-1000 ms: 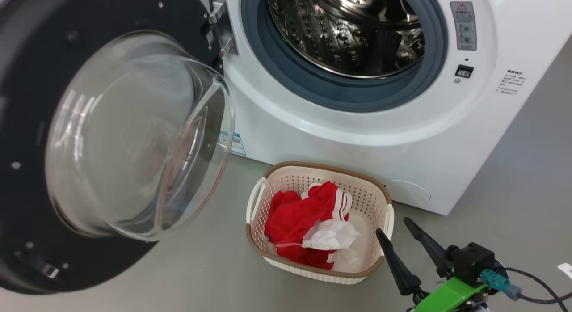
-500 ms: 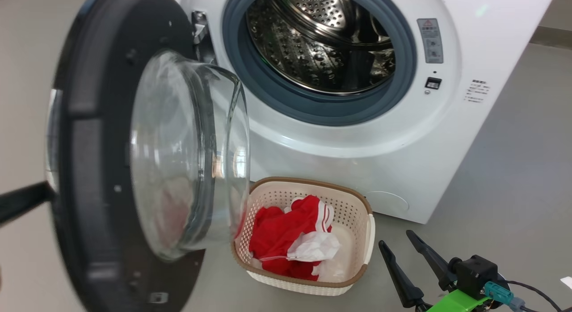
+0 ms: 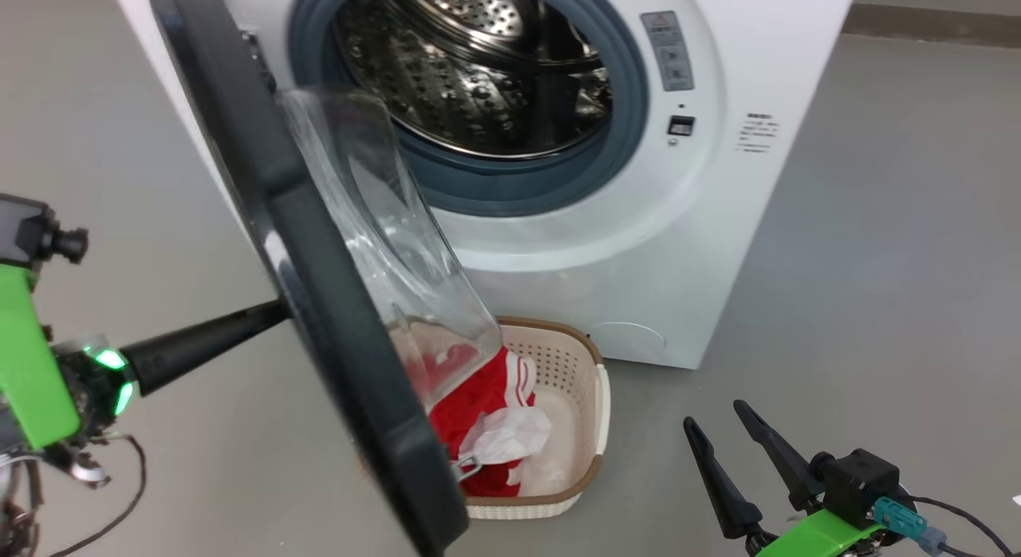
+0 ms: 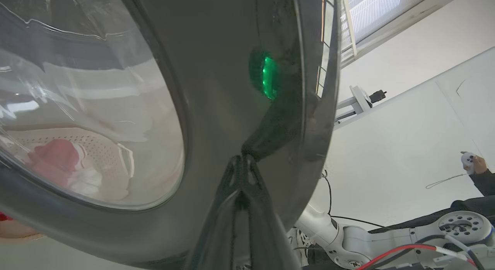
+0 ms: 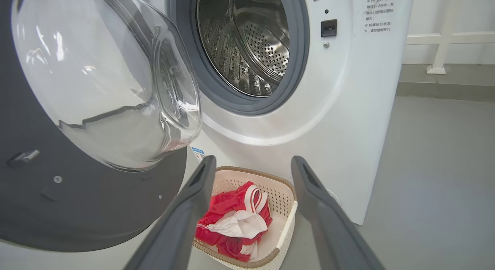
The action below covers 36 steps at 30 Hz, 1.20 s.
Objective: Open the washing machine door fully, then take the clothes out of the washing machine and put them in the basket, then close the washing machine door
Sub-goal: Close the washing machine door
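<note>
The washing machine (image 3: pixel 702 246) stands with its steel drum (image 3: pixel 478 70) showing no clothes inside. The washing machine door (image 3: pixel 323 302) hangs half swung, edge-on to the head view, its glass bowl (image 3: pixel 383 222) facing the opening. My left gripper (image 3: pixel 279 310) is shut, its tips pressed on the door's black outer face (image 4: pixel 216 88). The clothes (image 3: pixel 498 381), red with white stripes, lie in the basket (image 3: pixel 566 357) on the floor before the machine, partly behind the door. My right gripper (image 3: pixel 715 413) is open and holds nothing, low and to the right of the basket (image 5: pixel 288 198).
Grey floor stretches right of the machine. A cable (image 3: pixel 965 525) trails from my right wrist. At the right edge of the left wrist view, a person's hand (image 4: pixel 473 163) holds a small controller before a white wall.
The door has swung from wide open toward the machine. My left gripper has come into view, pushing on its outer face. The head camera has shifted; the right gripper has barely moved.
</note>
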{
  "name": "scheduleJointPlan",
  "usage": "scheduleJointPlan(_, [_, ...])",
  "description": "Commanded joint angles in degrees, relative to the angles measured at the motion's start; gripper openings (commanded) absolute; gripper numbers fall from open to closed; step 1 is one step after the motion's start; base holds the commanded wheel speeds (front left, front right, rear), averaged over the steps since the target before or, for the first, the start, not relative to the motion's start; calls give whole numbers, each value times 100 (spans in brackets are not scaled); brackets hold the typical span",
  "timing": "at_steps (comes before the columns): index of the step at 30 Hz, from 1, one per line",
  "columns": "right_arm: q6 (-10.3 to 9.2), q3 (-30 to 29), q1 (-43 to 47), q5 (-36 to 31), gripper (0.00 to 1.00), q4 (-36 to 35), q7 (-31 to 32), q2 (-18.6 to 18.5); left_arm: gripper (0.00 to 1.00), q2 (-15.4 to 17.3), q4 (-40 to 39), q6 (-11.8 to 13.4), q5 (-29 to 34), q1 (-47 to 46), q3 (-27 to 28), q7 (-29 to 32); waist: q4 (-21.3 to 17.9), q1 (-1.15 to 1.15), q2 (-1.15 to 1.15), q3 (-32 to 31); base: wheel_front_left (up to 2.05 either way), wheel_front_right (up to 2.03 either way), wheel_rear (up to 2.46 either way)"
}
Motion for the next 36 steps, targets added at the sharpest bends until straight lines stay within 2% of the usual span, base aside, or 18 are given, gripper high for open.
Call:
scheduleJointPlan(1, [9, 71, -73, -67, 100, -164, -28, 15, 0, 118, -210, -20, 84, -388, 238, -72, -261, 0, 0, 115, 0, 0, 0])
scheduleJointPlan(8, [9, 36, -139, -127, 100, -193, -28, 129, 0, -351, -187, -20, 368, -753, 148, -410, -648, 0, 0, 338, 0, 0, 0])
scheduleJointPlan(12, [9, 41, -237, -176, 100, -225, -28, 203, 0, -473, -115, -20, 472, -970, 123, -555, -907, 0, 0, 506, 0, 0, 0])
scheduleJointPlan(27, [9, -130, -416, -336, 100, -360, -28, 517, 0, -207, 476, -20, 699, -1617, 327, -1103, -1862, 0, 0, 1126, 0, 0, 0])
scheduleJointPlan(36, [9, -132, -550, -360, 100, -429, -28, 631, 0, -24, 717, -20, 833, -1953, 346, -1520, -2214, 0, 0, 1342, 0, 0, 0])
